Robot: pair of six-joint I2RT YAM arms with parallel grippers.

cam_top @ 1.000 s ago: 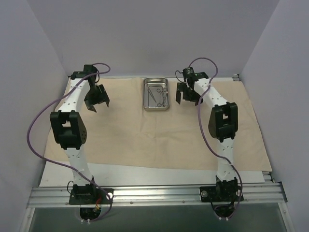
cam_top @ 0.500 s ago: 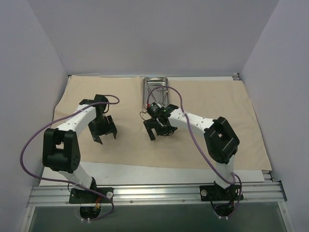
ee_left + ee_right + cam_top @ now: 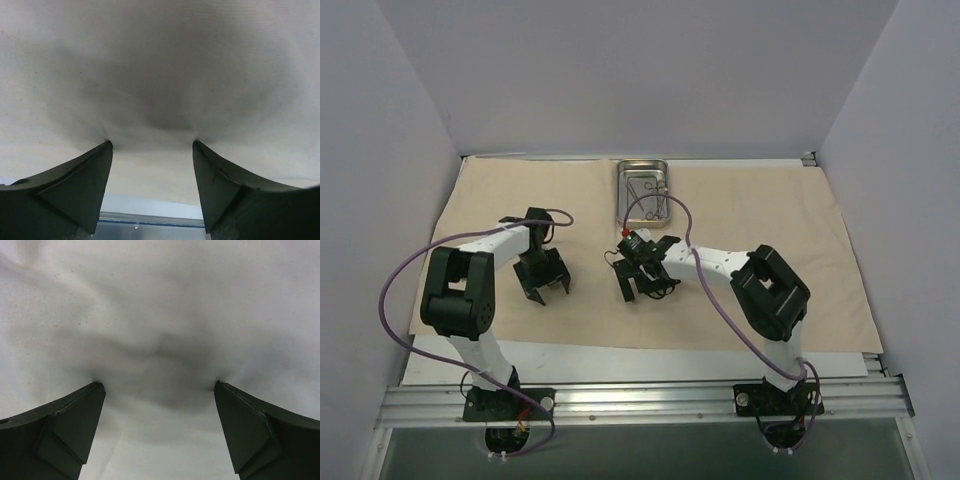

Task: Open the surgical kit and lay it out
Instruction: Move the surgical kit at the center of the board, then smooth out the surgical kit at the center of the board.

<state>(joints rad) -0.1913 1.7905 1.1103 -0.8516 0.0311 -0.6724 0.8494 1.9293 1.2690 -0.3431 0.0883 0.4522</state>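
The beige cloth wrap (image 3: pixel 740 270) lies spread flat over the table. The steel tray (image 3: pixel 644 191) stands on it at the back centre, with thin ring-handled instruments (image 3: pixel 652 196) inside. My left gripper (image 3: pixel 546 291) is open, its fingertips (image 3: pixel 106 147) pressed down on the cloth (image 3: pixel 160 65) left of centre. My right gripper (image 3: pixel 647 290) is open, its fingertips (image 3: pixel 98 387) down on the cloth (image 3: pixel 160 300) near the middle, in front of the tray. The cloth dimples slightly between the right fingers. Neither gripper holds anything.
A white sheet (image 3: pixel 620 360) shows under the cloth's near edge, with the metal rail (image 3: pixel 640 405) and arm bases in front. Grey walls close in the back and both sides. The near cloth edge and rail show in the left wrist view (image 3: pixel 150 212).
Both arms have swung from the back of the table down toward the near middle. The grippers now rest on the cloth. The tray has stayed in place.
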